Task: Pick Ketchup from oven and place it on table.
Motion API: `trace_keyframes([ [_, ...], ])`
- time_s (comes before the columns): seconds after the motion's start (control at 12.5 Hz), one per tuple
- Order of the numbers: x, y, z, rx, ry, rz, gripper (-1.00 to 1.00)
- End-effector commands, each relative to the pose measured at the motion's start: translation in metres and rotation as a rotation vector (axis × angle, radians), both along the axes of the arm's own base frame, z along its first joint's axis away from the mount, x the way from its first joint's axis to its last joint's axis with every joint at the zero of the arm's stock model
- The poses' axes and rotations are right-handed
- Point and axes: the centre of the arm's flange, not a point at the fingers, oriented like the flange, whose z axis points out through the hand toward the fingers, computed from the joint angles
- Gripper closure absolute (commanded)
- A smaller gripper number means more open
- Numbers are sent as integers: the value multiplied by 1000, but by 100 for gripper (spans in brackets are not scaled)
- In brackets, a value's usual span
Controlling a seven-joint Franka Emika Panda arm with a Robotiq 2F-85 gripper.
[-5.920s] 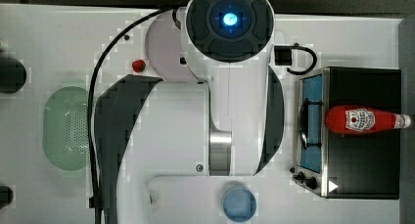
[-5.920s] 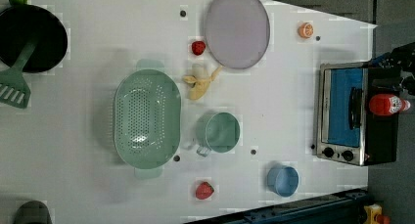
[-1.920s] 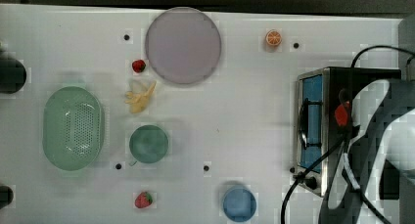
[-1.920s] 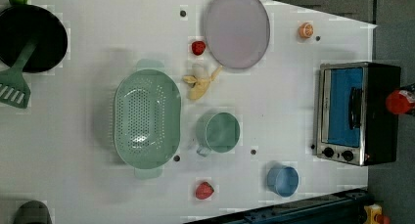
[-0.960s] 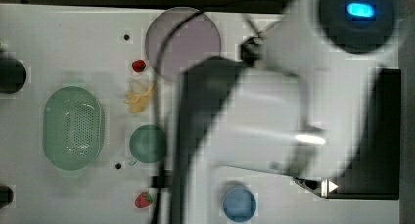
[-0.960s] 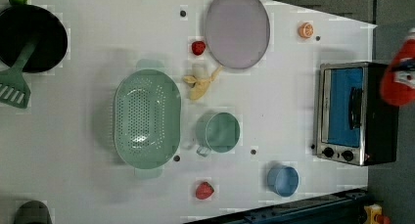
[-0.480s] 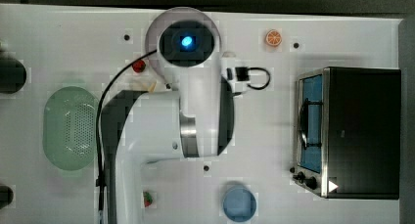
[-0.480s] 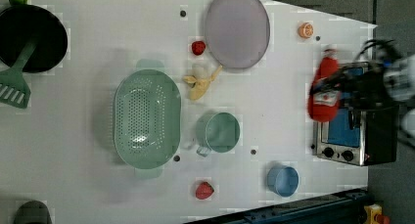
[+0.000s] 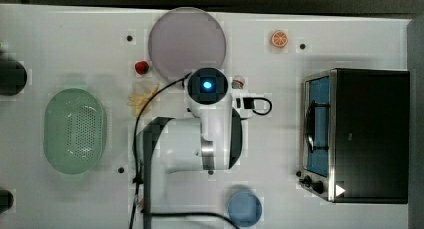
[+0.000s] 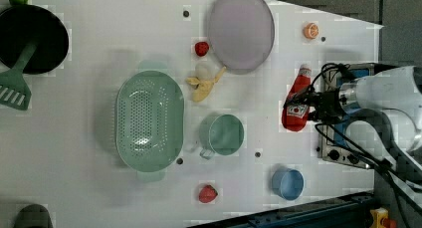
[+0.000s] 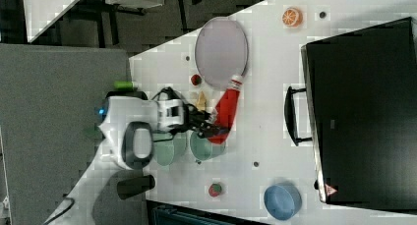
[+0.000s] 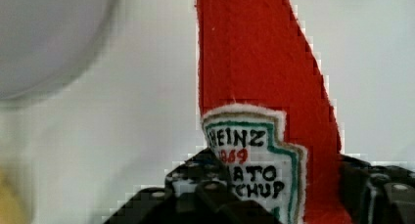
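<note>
plate [image 10: 241,29]: at the left view's top, on table [image 10: 99,198]
Ketchup [image 10: 297,104]: between plate and oven [image 9: 357,134]
bowl [image 10: 287,183]: below Ketchup

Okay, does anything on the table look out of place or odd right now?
Nothing spilled or damaged. The one unusual sight: the Ketchup is off the oven, gripped in the tool above the table, between the plate and the oven in the left view.

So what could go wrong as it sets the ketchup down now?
The pincer grips the ketchup bottle low at its label, so it may tip over on release. The purple plate sits close by its cap; it could land partly on the rim instead of the bare table. The banana and green cup are also nearby.
</note>
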Motion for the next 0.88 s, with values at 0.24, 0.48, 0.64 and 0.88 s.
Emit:
trace_keyframes([
  [0.24, -1, -24, -46, -9, -11, -77, -53],
  [0.48, 0, -25, -68, -17, -23, -74, -100],
  [0.64, 5, -25, -56, -14, -42, -76, -100],
  [0.88, 21, -32, 12, 1, -103, -94, -100],
])
